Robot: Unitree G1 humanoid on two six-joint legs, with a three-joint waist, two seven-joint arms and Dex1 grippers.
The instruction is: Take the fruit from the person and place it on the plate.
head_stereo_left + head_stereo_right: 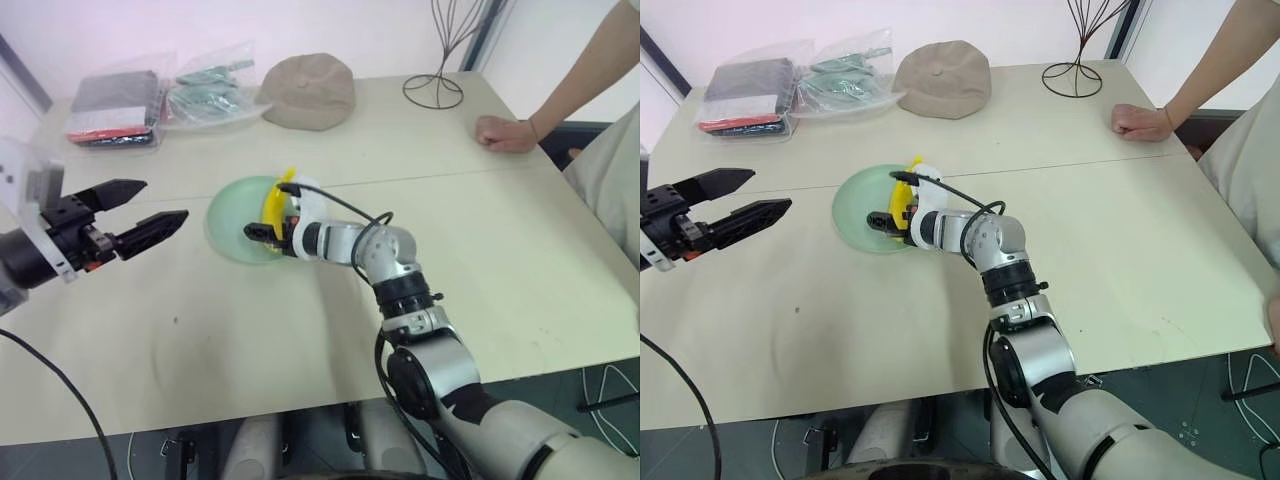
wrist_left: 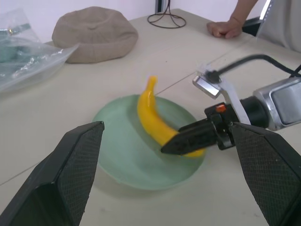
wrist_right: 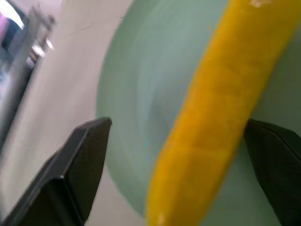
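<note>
The yellow banana lies across the pale green plate in the middle of the table. My right gripper is open and straddles the banana, with one black finger on either side and a gap showing beside the fruit. Off to the left of the plate, my left gripper hangs above the table, open and holding nothing. The person's hand rests as a fist on the far right of the table, away from the plate.
A tan cap sits at the back centre. Beside it to the left lie plastic bags of items. A black wire stand is at the back right. A black cable loops over my right wrist.
</note>
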